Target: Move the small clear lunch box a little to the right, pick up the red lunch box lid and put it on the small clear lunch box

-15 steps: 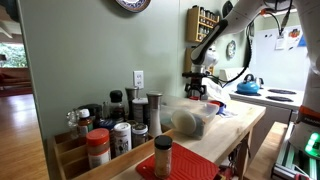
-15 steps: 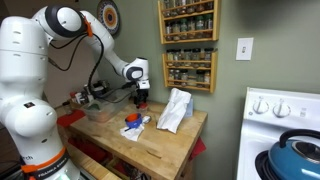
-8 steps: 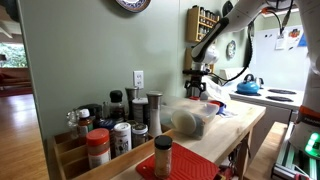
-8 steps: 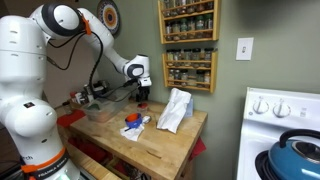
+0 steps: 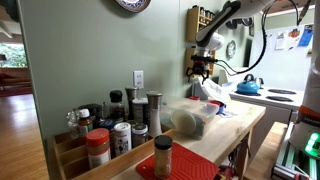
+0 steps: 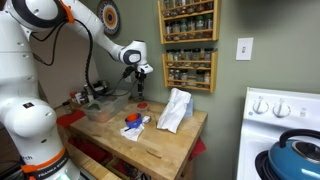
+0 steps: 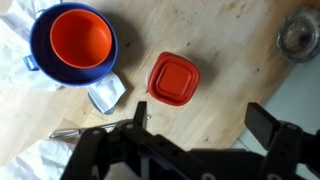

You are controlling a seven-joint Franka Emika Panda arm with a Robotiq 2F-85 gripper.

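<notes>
The red lunch box lid (image 7: 173, 80) lies flat on the wooden counter, just past my fingertips in the wrist view. In an exterior view it shows as a small red patch (image 6: 141, 105) under the gripper. My gripper (image 7: 203, 120) is open and empty, well above the lid, and it shows in both exterior views (image 6: 139, 86) (image 5: 201, 72). A clear plastic box (image 6: 103, 108) stands at the counter's end beside the lid. A clear item (image 7: 298, 32) shows at the wrist view's top right corner; what it is cannot be told.
A blue bowl with an orange bowl inside (image 7: 75, 42) sits on a white cloth near the lid. A white bag (image 6: 175, 110) stands mid-counter. A spice rack (image 6: 188, 45) hangs on the wall. Spice jars (image 5: 110, 130) crowd one end. A stove with a blue kettle (image 6: 298, 155) adjoins.
The arm has lifted. The gripper has moved up from just above the counter to a clearly higher position, still open and empty. The lid has not moved.
</notes>
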